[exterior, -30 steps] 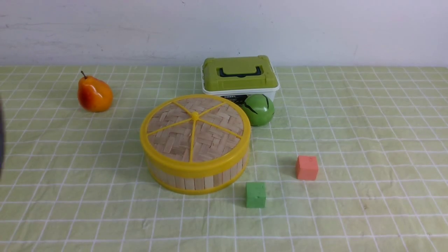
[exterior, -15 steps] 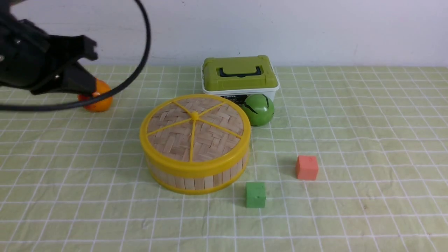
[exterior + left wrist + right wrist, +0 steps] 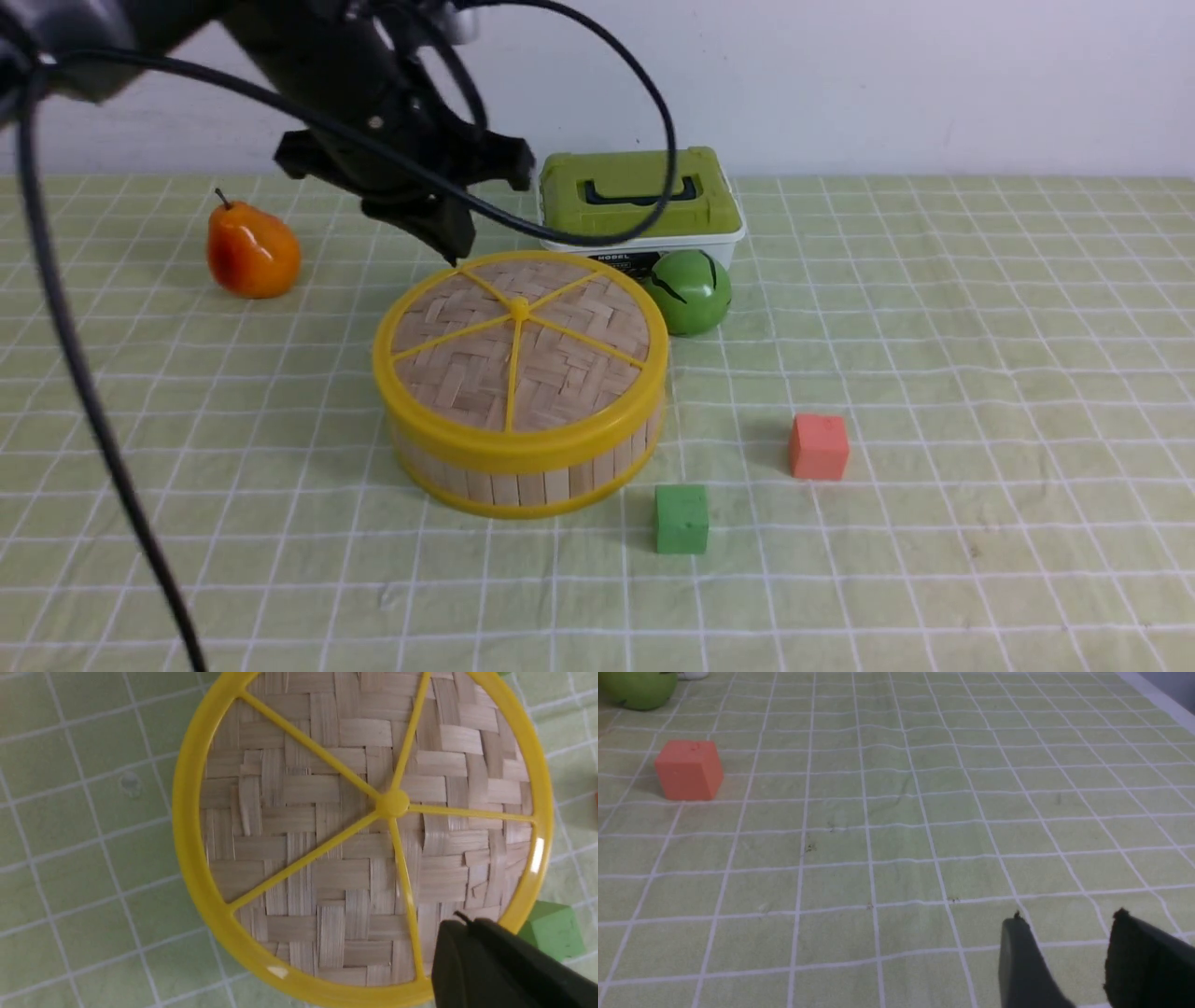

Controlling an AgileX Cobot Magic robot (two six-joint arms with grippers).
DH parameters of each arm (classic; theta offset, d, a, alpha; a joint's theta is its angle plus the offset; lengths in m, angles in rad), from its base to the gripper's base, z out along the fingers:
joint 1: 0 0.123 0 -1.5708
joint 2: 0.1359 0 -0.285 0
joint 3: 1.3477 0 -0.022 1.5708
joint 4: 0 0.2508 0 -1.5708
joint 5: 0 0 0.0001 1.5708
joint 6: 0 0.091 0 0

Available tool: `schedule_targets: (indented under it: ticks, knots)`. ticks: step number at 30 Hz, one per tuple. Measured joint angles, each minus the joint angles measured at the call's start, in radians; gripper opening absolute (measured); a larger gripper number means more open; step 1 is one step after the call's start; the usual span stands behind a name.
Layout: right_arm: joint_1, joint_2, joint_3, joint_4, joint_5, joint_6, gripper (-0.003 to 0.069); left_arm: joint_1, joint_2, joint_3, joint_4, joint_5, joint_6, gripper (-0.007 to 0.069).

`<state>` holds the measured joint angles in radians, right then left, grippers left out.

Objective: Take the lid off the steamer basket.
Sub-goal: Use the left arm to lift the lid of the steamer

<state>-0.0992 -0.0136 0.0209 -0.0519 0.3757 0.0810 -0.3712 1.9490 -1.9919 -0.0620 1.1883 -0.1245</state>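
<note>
The lid (image 3: 518, 345), woven bamboo with a yellow rim, spokes and centre knob, sits on the steamer basket (image 3: 523, 481) in the middle of the table. It fills the left wrist view (image 3: 327, 826). My left gripper (image 3: 455, 254) hangs just above the lid's rear left rim. In the left wrist view (image 3: 460, 921) its jaws are pressed together and hold nothing. My right gripper (image 3: 1069, 921) is open and empty over bare cloth and is out of the front view.
An orange pear (image 3: 252, 252) lies at the far left. A white box with a green lid (image 3: 639, 201) and a green ball (image 3: 691, 292) stand behind the basket. A green cube (image 3: 681, 519) and a red cube (image 3: 819, 447) lie to its right front.
My left arm has swung in from the left edge, past the pear, to above the rear of the lid. The lid and basket have not moved.
</note>
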Motion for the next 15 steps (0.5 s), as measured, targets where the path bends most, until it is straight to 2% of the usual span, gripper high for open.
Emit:
schedule_targets:
  ticks: [4,8,11,12,15]
  knots:
    - [0.000,0.000,0.000,0.000,0.000,0.000,0.0242,-0.061,0.094,-0.103,0.095,0.017,-0.042,0.0011]
    - [0.000,0.000,0.000,0.000,0.000,0.000,0.0242,-0.099,0.155,-0.148,0.151,0.020,-0.048,0.0103]
    - [0.000,0.000,0.000,0.000,0.000,0.000,0.0242,-0.109,0.187,-0.161,0.180,0.020,-0.049,0.0209]
    - [0.000,0.000,0.000,0.000,0.000,0.000,0.0242,-0.110,0.202,-0.162,0.186,0.019,-0.051,0.0274]
    - [0.000,0.000,0.000,0.000,0.000,0.000,0.0242,-0.109,0.220,-0.163,0.198,0.010,-0.052,0.0362]
